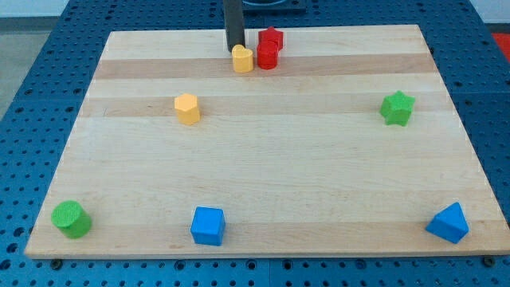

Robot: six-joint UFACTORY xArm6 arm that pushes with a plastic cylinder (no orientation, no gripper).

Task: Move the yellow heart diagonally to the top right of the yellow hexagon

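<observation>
Two yellow blocks sit on the table (319, 199): the yellow heart (242, 60), small and glossy with its lobes blurred, lies near the top edge, just short of a red block (267, 56) on the view's right; the yellow hexagon (187, 108) lies well apart, toward the left edge. My tip (235, 51) touches the heart's top-left; no pincer shows.

Board (319, 183): pale wood, planked, smooth, satin sheen; blocks, e.g. yellow heart (242, 59), yellow hexagon (187, 108), green star (397, 108), blue cube (208, 226): painted, smooth, matt; rod (235, 25): dark, matt; surrounding blue table (40, 56): perforated, matt.
</observation>
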